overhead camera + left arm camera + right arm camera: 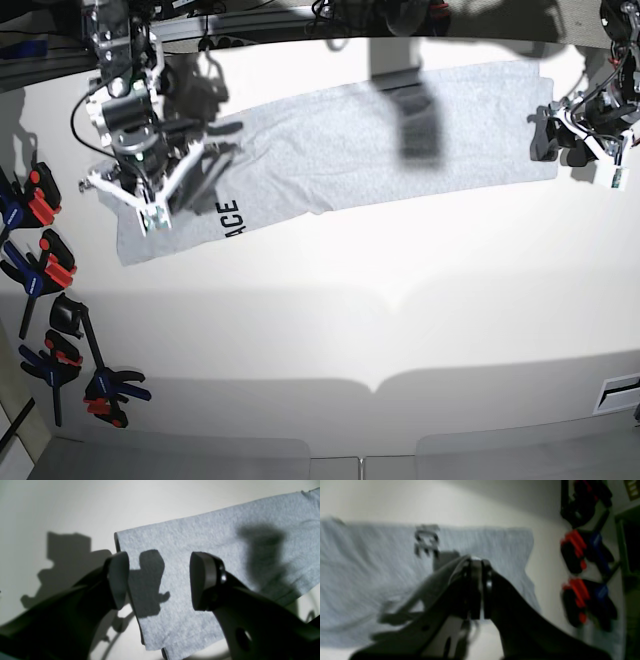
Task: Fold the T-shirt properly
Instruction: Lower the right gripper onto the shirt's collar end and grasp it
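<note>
**T-shirt in long strip across table, right gripper pinching cloth, left gripper spread**

White table (330, 330) fills the base view. The T-shirt (340, 150), light grey, lies on its far half as a long band running from the view's left, lower, to the view's right, higher. Black letters "ACE" (229, 219) show near the band's left end, at the lower edge.

Right gripper (476, 590) at the band's left end in the base view: jaws pressed together with a fold of grey fabric caught between them, cloth pulled up off the table there. Wrist picture is blurred; lettering visible behind the jaws.

Left gripper (159, 580) at the band's other end: jaws spread wide, nothing between them, hovering over the shirt's squared corner, which lies flat with a second layer edge peeking out below.

Red, blue and black clamps (50, 330) lie at the table's left edge, well apart from the shirt.
</note>
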You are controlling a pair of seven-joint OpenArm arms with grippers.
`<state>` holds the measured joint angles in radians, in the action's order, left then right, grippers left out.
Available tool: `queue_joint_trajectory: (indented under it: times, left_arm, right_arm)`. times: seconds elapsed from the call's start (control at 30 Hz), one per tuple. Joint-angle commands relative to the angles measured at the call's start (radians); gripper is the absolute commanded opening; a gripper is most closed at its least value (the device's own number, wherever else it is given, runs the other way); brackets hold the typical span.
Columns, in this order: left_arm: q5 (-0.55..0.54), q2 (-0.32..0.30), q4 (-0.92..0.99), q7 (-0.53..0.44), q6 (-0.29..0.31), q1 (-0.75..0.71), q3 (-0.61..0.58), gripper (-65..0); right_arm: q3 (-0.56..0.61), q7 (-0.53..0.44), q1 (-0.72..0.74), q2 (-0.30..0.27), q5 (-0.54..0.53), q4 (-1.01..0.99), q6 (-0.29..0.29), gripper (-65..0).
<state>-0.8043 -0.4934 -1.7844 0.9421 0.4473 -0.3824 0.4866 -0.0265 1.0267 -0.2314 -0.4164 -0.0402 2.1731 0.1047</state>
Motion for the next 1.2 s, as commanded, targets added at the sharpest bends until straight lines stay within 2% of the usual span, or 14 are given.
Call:
queue_joint_trajectory:
  times: [0.0,0.23,0.57,0.83,0.93,1.0,1.07,1.1,1.17]
  left_arm:
    - [-0.009,-0.016,-0.016,-0.023,0.005,0.003,0.01,-29.5]
    - [-0.009,-0.017,-0.015,-0.023,0.005,0.003,0.01,-29.5]
    - [-0.009,-0.016,-0.015,-0.023,0.005,0.003,0.01,-29.5]
    - [-0.01,-0.016,-0.015,-0.021,0.005,0.0,0.01,-29.5]
    - [-0.126,-0.016,-0.015,0.072,0.009,-0.002,0.01,-29.5]
    - [-0.236,-0.016,-0.015,0.138,0.089,-0.01,0.01,-29.5]
    - [-0.326,-0.016,-0.015,0.142,0.169,-0.028,0.01,-29.5]
    - [-0.363,-0.016,-0.016,0.142,0.192,-0.034,0.01,-29.5]
    - [-0.412,-0.005,-0.016,0.159,0.222,-0.043,0.01,-29.5]
  right_arm:
    - [-0.005,-0.026,0.024,0.006,0.002,0.002,-0.007,-65.0]
    - [-0.005,-0.035,0.124,0.085,0.003,-0.194,-0.006,-65.0]
    - [-0.005,-0.034,0.327,0.121,0.006,-0.551,-0.004,-65.0]
    - [-0.005,-0.042,0.389,0.167,0.018,-0.579,0.157,-65.0]
    - [-0.005,-0.038,0.389,0.176,0.018,-0.579,0.189,-65.0]
    - [-0.005,-0.039,0.389,0.175,0.02,-0.579,0.192,-65.0]
    - [-0.005,-0.04,0.39,0.175,0.029,-0.579,0.192,-65.0]
    - [-0.005,-0.043,0.39,0.175,0.039,-0.579,0.192,-62.5]
    - [-0.005,-0.043,0.39,0.175,0.048,-0.579,0.191,-50.7]
